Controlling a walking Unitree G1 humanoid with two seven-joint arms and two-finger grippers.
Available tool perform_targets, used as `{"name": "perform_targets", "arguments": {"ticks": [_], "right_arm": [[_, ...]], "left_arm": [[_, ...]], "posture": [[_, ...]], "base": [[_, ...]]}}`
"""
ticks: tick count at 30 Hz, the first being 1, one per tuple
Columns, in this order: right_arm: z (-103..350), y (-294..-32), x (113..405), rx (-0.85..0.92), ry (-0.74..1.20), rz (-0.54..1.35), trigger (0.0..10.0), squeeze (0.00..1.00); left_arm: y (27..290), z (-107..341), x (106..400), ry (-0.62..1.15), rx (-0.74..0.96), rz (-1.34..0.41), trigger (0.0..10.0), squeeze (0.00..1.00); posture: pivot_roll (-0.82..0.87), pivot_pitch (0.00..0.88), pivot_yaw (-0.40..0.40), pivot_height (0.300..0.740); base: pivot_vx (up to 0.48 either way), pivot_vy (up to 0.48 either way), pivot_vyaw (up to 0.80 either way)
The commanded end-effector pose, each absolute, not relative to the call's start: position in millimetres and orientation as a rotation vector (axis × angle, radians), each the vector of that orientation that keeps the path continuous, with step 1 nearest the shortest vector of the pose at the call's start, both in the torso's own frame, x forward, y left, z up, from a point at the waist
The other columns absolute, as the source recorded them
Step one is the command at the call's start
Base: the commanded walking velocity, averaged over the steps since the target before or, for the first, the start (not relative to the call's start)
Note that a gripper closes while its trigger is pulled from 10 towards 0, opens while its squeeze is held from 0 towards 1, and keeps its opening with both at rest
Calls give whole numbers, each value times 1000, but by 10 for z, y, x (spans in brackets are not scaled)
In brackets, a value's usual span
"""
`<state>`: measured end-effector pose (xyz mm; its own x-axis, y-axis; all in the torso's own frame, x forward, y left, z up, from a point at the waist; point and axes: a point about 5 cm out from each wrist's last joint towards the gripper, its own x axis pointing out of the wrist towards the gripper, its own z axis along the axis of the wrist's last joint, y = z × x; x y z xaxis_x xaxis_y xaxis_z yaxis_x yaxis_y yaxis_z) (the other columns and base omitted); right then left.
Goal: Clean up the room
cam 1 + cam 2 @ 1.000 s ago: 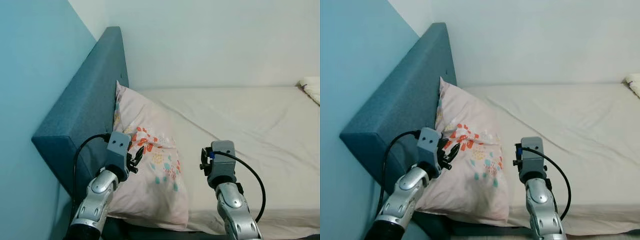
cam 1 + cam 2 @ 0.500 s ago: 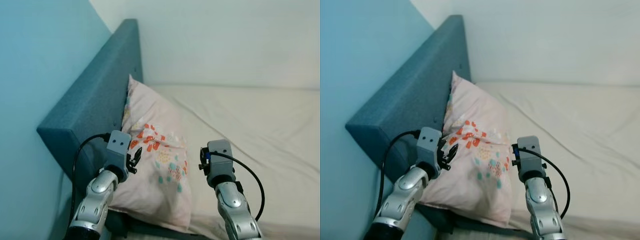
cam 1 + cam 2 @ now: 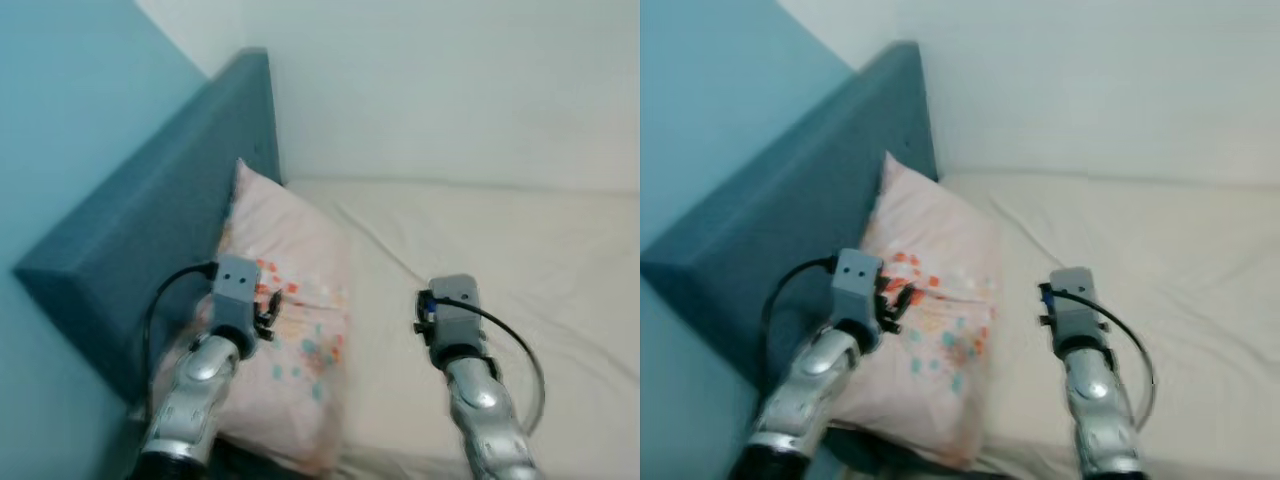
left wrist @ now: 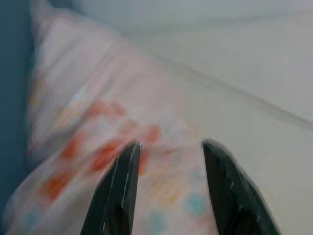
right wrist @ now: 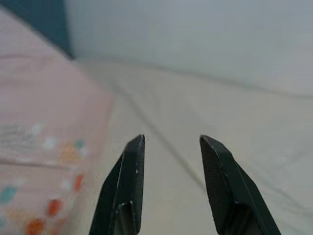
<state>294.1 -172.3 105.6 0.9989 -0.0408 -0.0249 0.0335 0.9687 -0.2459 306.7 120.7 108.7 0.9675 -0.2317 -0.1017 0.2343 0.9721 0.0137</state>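
A pale pink pillow (image 3: 290,300) with orange and teal dots leans against the blue headboard (image 3: 150,240) at the head of the bed. My left gripper (image 4: 168,147) is open, held just above the pillow's (image 4: 98,112) patterned part with nothing between its fingers. My right gripper (image 5: 171,142) is open too, over the cream sheet (image 5: 205,107) just beside the pillow's (image 5: 44,112) edge. Both arms reach forward, the left wrist (image 3: 238,290) over the pillow and the right wrist (image 3: 452,305) over the mattress.
The cream bed sheet (image 3: 500,250) stretches away to the right, wrinkled. A white wall (image 3: 450,90) runs behind the bed and a light blue wall (image 3: 60,110) stands left of the headboard. The picture is blurred.
The whole picture has shifted and blurred, so the camera has moved. Both grippers keep about the same places relative to the pillow, still open.
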Motion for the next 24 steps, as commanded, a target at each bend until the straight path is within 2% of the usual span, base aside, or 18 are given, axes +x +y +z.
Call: {"name": "perform_targets", "arguments": {"ticks": [1, 7, 24], "right_arm": [[975, -1738, 2919, -241, 70, -36, 10000, 0], [969, -1741, 2917, -239, 73, -34, 10000, 0], [934, -1776, 2897, -203, 81, -58, 10000, 0]], "left_arm": [[1181, 1060, 3049, 120, 29, -247, 10000, 0], [1178, 1056, 3043, 124, 27, -247, 10000, 0], [1038, 1076, 3008, 107, 84, -315, 10000, 0]], "posture": [[-44, 49, 10, 736], [-44, 47, 10, 736], [-41, 50, 17, 736]], "base": [[0, 480, 0], [0, 480, 0], [0, 0, 0]]}}
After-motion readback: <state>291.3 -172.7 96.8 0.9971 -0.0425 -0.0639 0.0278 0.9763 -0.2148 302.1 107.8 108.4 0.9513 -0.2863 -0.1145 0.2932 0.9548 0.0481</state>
